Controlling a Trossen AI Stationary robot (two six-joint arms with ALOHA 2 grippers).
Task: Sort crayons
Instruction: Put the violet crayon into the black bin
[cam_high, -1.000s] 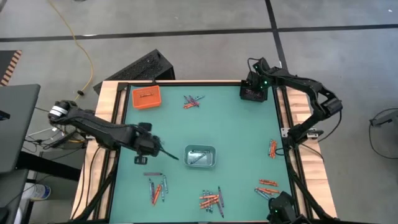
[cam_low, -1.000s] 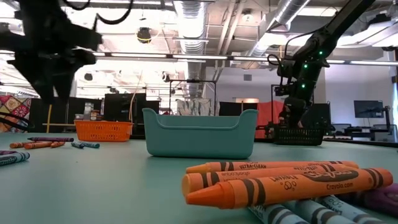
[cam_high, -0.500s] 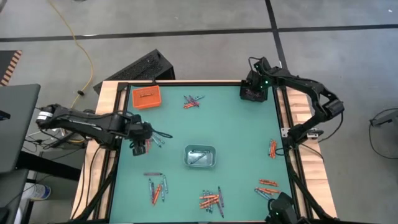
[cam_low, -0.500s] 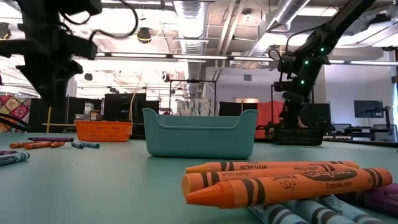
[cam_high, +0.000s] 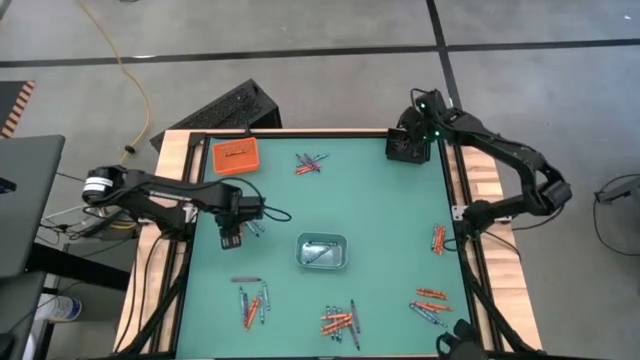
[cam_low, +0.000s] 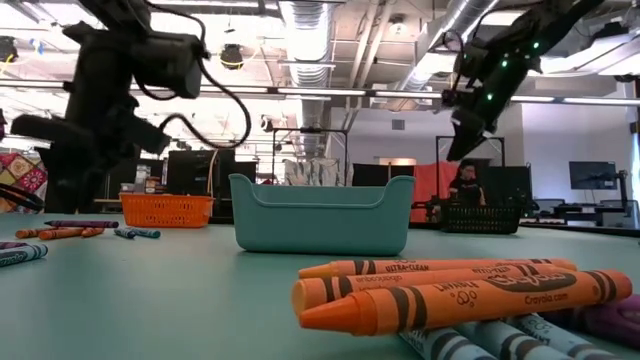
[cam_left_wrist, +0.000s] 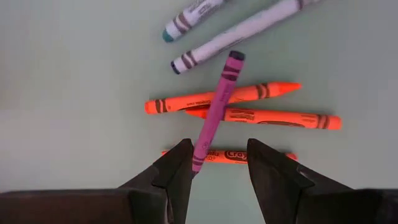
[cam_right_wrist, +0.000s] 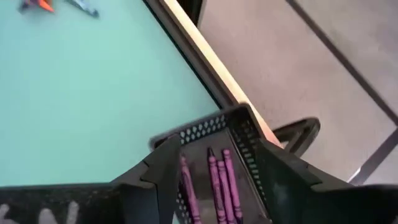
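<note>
Crayons lie in loose groups on the green table. In the left wrist view, a purple crayon (cam_left_wrist: 214, 109) rests slanting across orange crayons (cam_left_wrist: 249, 115), next to white-wrapped ones (cam_left_wrist: 242, 28). My left gripper (cam_left_wrist: 217, 165) (cam_high: 243, 222) hovers open over this group, a finger on each side of the purple crayon's near end. My right gripper (cam_right_wrist: 217, 174) (cam_high: 418, 120) is open above the black mesh tray (cam_right_wrist: 239, 124) (cam_high: 406, 150) at the far right corner. Purple crayons (cam_right_wrist: 219, 180) lie in that tray.
An orange tray (cam_high: 235, 156) stands far left and a grey tray (cam_high: 322, 251) (cam_low: 322, 212) in the middle. Other crayon groups lie at the far middle (cam_high: 310, 163), near left (cam_high: 250, 305), near middle (cam_high: 340, 322) (cam_low: 450, 290) and along the right side (cam_high: 436, 240).
My left gripper has come down near the table's left edge, over the small crayon group there. My right gripper has risen above the black tray.
</note>
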